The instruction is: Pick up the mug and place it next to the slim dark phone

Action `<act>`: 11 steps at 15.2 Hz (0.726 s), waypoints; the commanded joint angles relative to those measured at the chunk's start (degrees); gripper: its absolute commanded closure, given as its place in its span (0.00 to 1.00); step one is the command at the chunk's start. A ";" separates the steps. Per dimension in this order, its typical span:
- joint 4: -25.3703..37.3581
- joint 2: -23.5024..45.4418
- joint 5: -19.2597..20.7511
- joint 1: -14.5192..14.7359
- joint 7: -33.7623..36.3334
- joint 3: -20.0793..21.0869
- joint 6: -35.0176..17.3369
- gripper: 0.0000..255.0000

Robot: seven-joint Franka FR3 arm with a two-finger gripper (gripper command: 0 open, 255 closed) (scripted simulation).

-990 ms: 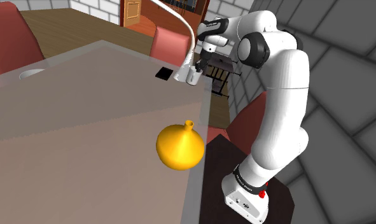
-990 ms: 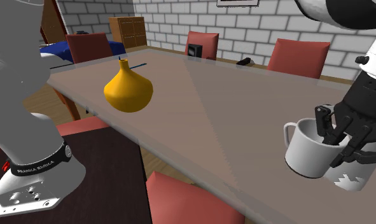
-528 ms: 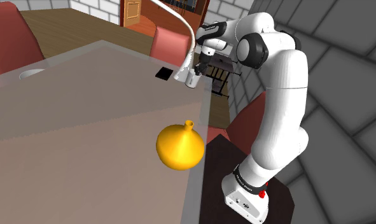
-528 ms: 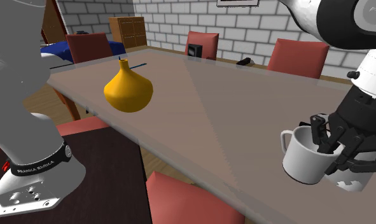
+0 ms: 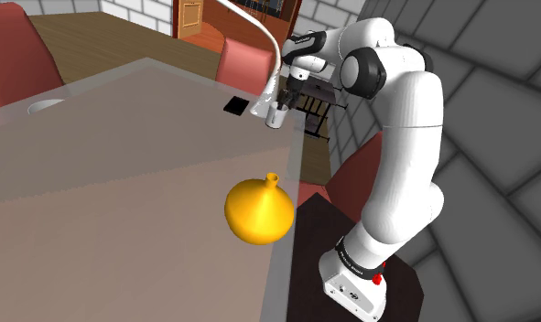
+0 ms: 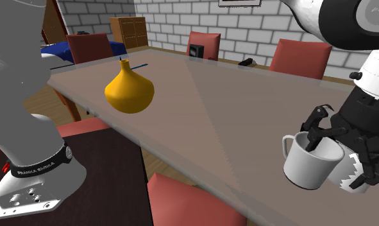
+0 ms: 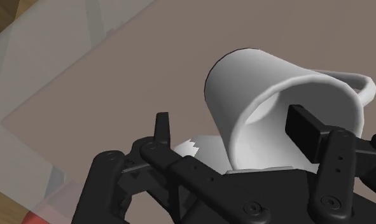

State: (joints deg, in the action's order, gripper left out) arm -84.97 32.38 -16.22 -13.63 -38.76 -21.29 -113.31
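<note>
The white mug [image 6: 310, 164] sits upright at the table's far corner, its handle pointing away from the hand. My gripper [image 6: 338, 138] is just above it and open. In the wrist view the mug [image 7: 269, 95] shows its mouth. One finger [image 7: 307, 130] is inside the rim and the other finger [image 7: 161, 127] stands well clear outside, so neither clasps the wall. In the shoulder view the mug [image 5: 277, 115] is a short way to the right of the slim dark phone [image 5: 235, 105], which lies flat near the table's far corner under the gripper [image 5: 282, 99].
A yellow round vase [image 5: 257, 210] stands near the table edge [image 5: 291, 197] closer to the stand. A white dish [image 5: 45, 105] lies at the far left. Red chairs [image 6: 300, 58] surround the table, and a small dark object [image 6: 246, 62] rests at its far end.
The fingers have gone from shut on the mug's wall to open, letting it go. The mug has sunk a little and stayed upright.
</note>
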 commanded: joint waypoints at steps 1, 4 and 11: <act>0.00 0.00 0.00 0.00 0.00 0.00 0.00 0.00; 2.24 -1.07 0.56 -0.15 0.41 -0.34 3.22 0.00; 4.61 -1.78 0.97 -0.38 0.74 -0.60 6.24 0.00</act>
State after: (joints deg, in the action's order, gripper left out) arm -80.43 30.62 -15.27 -14.01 -38.03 -21.88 -107.17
